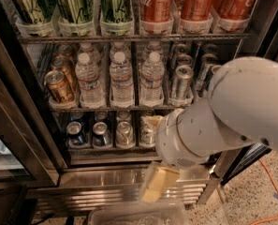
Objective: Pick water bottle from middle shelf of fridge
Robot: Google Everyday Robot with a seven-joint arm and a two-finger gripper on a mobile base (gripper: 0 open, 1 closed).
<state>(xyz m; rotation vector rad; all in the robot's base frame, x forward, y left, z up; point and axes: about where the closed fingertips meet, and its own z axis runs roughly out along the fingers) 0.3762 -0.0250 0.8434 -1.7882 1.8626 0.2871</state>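
Three clear ribbed water bottles with white caps stand in the front row of the middle shelf [106, 108]: left [89, 81], centre [121, 78] and right [151, 78], with more behind them. The fridge [106, 178] has a dark frame and a shiny steel base. My gripper [158, 183], pale cream, hangs at the end of the big white arm [232, 111]. It is low in front of the steel base, below and right of the bottles, touching none of them and holding nothing.
Gold cans [59, 86] stand left of the bottles and slim silver cans [180, 81] right of them. Green cans [73, 3] and red cans [194, 1] fill the shelf above. Short cans [101, 134] fill the one below. The open glass door [3, 139] is at left. A clear bin [138, 214] sits below.
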